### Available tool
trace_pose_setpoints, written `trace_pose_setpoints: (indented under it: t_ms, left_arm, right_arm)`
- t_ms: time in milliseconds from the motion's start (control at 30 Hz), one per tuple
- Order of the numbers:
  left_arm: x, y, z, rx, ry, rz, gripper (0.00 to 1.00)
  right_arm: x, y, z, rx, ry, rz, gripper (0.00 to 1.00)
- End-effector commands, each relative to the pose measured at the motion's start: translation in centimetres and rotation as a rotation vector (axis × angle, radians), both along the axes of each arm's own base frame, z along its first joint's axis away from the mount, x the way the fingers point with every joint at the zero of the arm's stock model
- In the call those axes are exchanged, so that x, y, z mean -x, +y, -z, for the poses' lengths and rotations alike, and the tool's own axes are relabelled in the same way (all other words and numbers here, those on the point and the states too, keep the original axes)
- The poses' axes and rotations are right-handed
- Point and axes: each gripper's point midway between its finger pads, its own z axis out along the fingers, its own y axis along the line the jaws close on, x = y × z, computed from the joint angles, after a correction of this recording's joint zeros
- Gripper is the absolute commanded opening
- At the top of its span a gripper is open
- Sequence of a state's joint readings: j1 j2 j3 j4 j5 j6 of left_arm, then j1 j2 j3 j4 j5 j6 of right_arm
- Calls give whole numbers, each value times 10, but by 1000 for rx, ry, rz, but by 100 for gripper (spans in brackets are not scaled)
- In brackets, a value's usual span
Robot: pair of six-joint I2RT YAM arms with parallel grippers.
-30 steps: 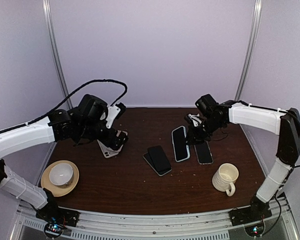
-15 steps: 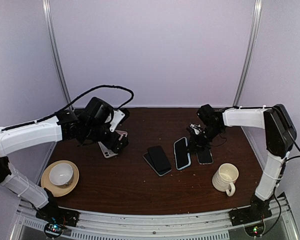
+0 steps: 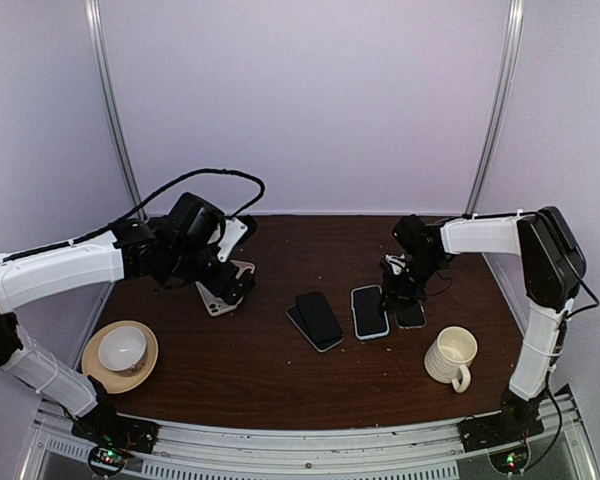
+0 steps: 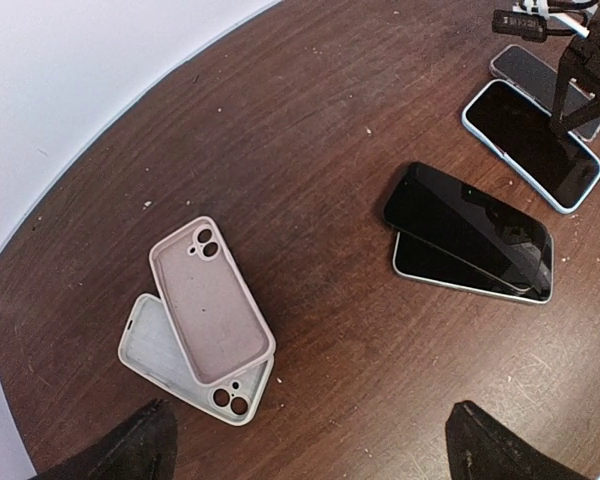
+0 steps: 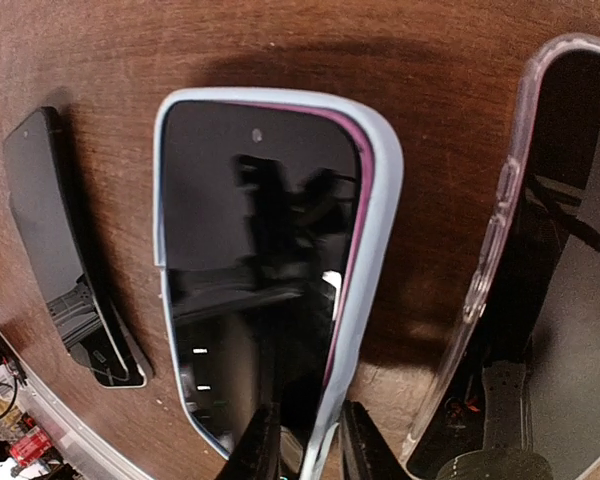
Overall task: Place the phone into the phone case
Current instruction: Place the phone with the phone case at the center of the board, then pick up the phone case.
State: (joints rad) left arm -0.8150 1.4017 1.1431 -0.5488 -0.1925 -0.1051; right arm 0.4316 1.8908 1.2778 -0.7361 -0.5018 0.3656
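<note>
Phone (image 5: 250, 260) sits in blue case (image 5: 376, 230); right fingers (image 5: 262, 448) straddle its rim.

The lower phone (image 4: 435, 268) lay mostly hidden under the black phone (image 4: 470, 228), and the grey case (image 4: 150, 347) partly under the pink case (image 4: 210, 305). The clear-cased phone (image 5: 570, 250) ran off the right wrist view's right edge.

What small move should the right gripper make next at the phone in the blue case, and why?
Probably open the right gripper fully and lift straight up. The phone lies flat on the table, the light blue case around it, and the fingertips straddle its edge; a sideways pull might drag it.
</note>
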Motion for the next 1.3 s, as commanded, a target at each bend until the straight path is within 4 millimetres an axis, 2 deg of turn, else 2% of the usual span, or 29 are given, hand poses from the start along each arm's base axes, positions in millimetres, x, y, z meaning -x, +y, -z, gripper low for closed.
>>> trace_pose_setpoints:
  t_ms: [0,167,333,433,600,633,667,733,833,967,1033,1100,1200,1267]
  left_arm:
    - [-4,-5,-7,39,-13,10,97]
    - [-4,-3,-8,37,-19,6,98]
    - [-3,-2,-9,37,-20,10,97]
    - [-3,-1,-8,34,-21,11,98]
    - [-3,-1,-5,39,-5,18,98]
    - [-3,-2,-5,41,-1,19,98]
    - [-3,-2,-4,39,4,19,98]
    - [-3,-1,-4,43,8,18,98]
    - [-9,3,-2,70,35,5,98]
    - [-31,21,10,169,197,-86,98]
    - [-56,41,23,239,299,-176,96]
    - [-76,54,37,294,394,-253,84]
    - [-101,64,55,265,464,-329,59]
    - [-117,65,65,215,458,-338,57]
  right_arm:
    - [-3,-3,9,55,-5,-10,23]
    - [-8,2,7,53,-11,-6,29]
    - [-9,5,4,62,-22,-13,30]
    - [-10,5,-10,110,-63,-37,32]
    - [-10,4,-46,276,-206,-98,36]
    - [-10,3,-53,328,-250,-104,41]
    - [-11,4,-60,394,-299,-115,51]
    - [-11,6,-73,523,-393,-146,96]
    - [-15,19,-94,610,-517,-143,100]
    - [-17,40,-105,475,-578,-94,99]
    - [-17,46,-105,430,-589,-83,99]
    - [-16,48,-105,414,-588,-77,100]
    - [-12,48,-103,412,-577,-88,99]
    - [-9,47,-101,416,-576,-101,99]
